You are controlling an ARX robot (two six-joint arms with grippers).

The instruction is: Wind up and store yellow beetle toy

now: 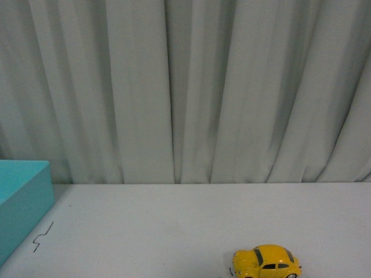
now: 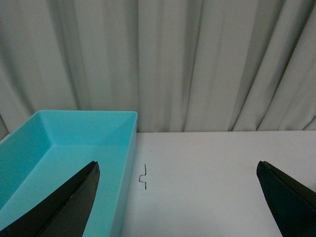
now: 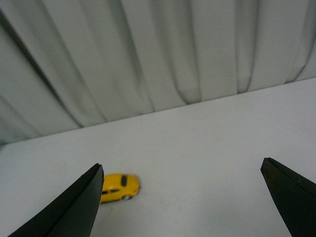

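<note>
Yellow beetle toy point(image 1: 266, 262) is sitting on its wheels on the white desk point(image 1: 174, 220), close to the near edge and right of centre in the front view, turned side-on. Nothing is touching it. Right wrist view is catching the toy point(image 3: 120, 186) on bare desk beyond the right jaws, showing past one dark finger point(image 3: 74, 207), in the gap between the two. Right jaws are standing wide apart, released, gripping nothing. Left jaws are likewise spread wide and gripping nothing, one finger point(image 2: 69, 202) showing in front of the teal box point(image 2: 74, 143). Box is sitting open-topped at the desk's left side point(image 1: 20, 202), well apart from the toy. A small dark squiggle point(image 1: 43, 236) is lying on the desk just beside the box. Pale pleated curtain point(image 1: 185, 87) is hanging behind the desk.
</note>
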